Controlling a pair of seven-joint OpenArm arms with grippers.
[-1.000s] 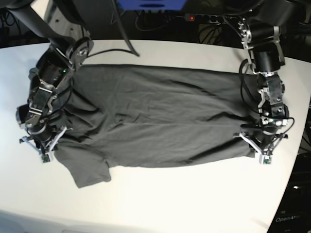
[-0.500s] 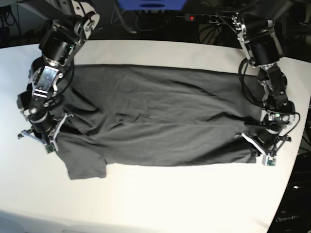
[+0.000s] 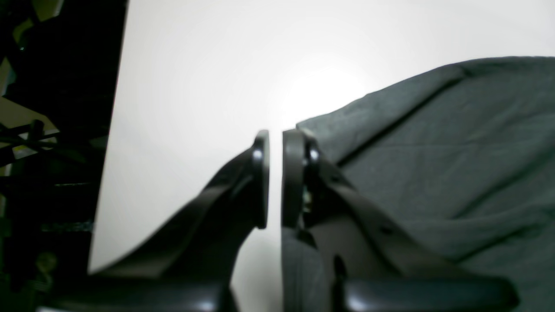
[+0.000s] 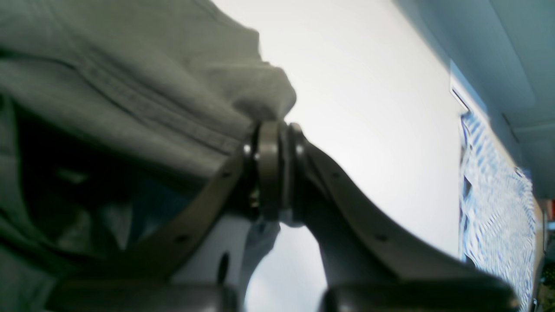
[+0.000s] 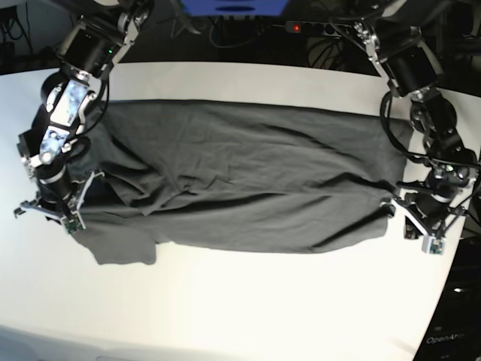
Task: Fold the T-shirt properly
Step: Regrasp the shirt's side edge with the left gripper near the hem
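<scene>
- The left tool [image 3: 275,177] has its pads pressed nearly together; a sliver of light shows between them in the left wrist view, and the hem corner of the T-shirt [image 5: 248,180] lies against the pad on the cloth side. Whether cloth is actually caught I cannot tell.
- The right tool [image 4: 274,167] is pinched shut, with a bunched fold of the T-shirt gathered right at its tips in the right wrist view; it looks to be gripping the fabric near the sleeve.
- The T-shirt lies mostly spread on the white bench [image 5: 248,301] but lifted at the right tool, long axis running across the base view from one tool to the other: sleeve end at the right tool [image 5: 56,207], hem end at the left tool [image 5: 430,226].
- Each tool sits at the shirt's near edge, so the body of the cloth lies away from both, toward the far side of the bench.
- Judgement: the coming fold turns on carrying the near edge over that long axis together, each arm at its own end.
</scene>
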